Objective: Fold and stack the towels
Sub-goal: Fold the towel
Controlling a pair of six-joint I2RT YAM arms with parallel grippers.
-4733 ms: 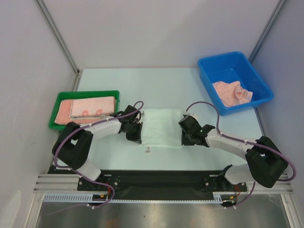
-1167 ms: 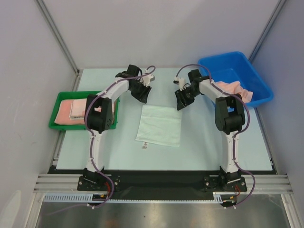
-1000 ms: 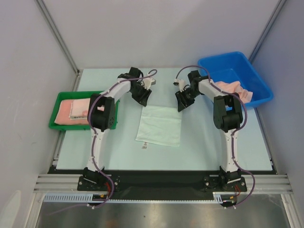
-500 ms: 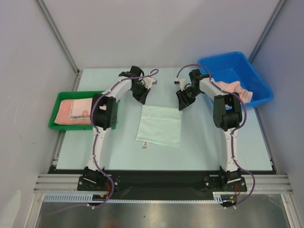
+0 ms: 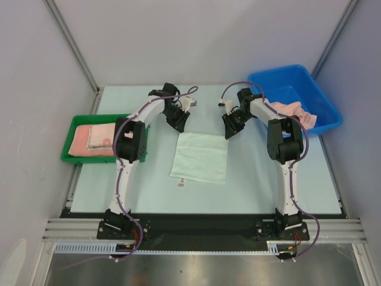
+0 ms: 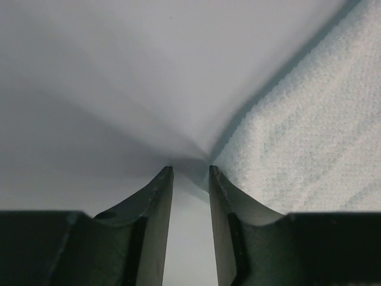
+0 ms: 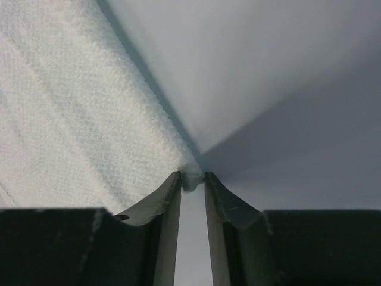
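A white towel [image 5: 199,156] lies folded flat mid-table, its small tag [image 5: 181,184] at the near edge. My left gripper [image 5: 178,122] is at its far left corner. In the left wrist view the jaws [image 6: 190,170] stand a narrow gap apart, with the towel [image 6: 309,137] corner just beside the right fingertip and not between them. My right gripper [image 5: 229,128] is at the far right corner. In the right wrist view the jaws [image 7: 191,174] are nearly closed on a small nub of the towel [image 7: 71,119] corner. Folded pink towels [image 5: 89,138] lie in the green tray.
The green tray [image 5: 77,122] sits at the table's left edge. A blue bin [image 5: 280,71] at the back right holds a crumpled pink towel [image 5: 292,111]. Both arms reach far out over the table, on either side of the white towel.
Since 4.7 s ago both grippers have gone from the towel's near edge to its far corners, and the towel now lies folded narrower. In the last second they have barely shifted.
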